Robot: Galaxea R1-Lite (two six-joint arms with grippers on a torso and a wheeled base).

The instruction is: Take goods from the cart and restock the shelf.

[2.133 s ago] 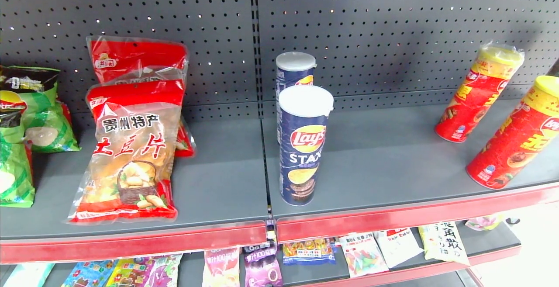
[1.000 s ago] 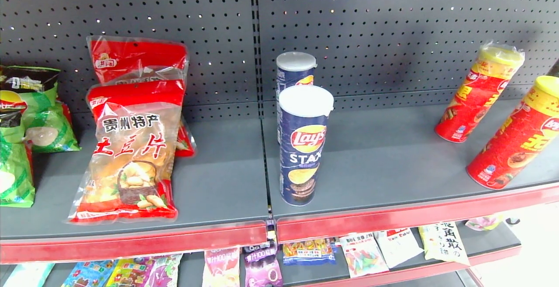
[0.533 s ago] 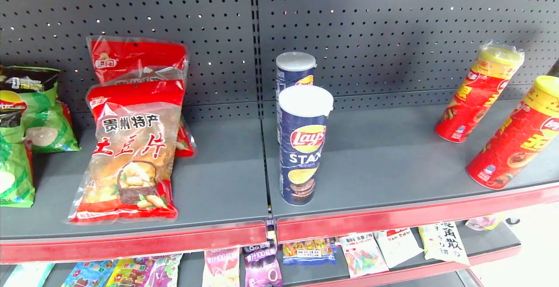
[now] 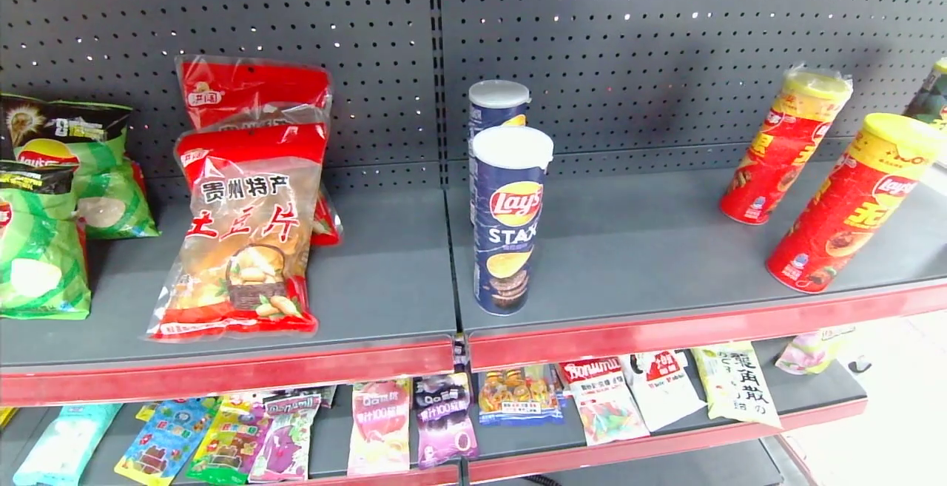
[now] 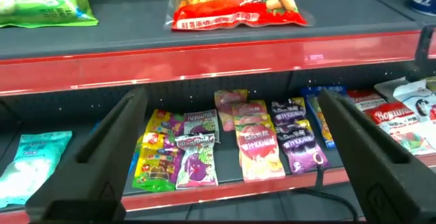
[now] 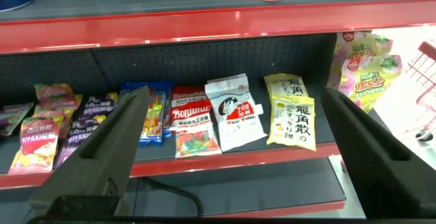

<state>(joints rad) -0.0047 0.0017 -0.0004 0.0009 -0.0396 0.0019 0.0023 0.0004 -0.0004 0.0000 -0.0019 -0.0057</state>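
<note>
across the middle of the head frame, the shelf point(image 4: 651, 249) has bare board between the blue cans point(image 4: 510, 220) at centre and the red cans point(image 4: 843, 205) at right. our left gripper point(image 5: 231, 98) and right gripper point(image 6: 235, 94) both gape wide, empty. we judge we should turn to the cart point(image 6: 426, 81), seemingly the pink wire frame past the shelf's end, then fill that gap upright.

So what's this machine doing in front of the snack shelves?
It is a shelf-stocking robot, and right now it holds nothing. Its left gripper and right gripper are both open and empty, in front of the lower shelf of candy packets. The upper shelf above has blue chip cans, red cans and snack bags.
</note>
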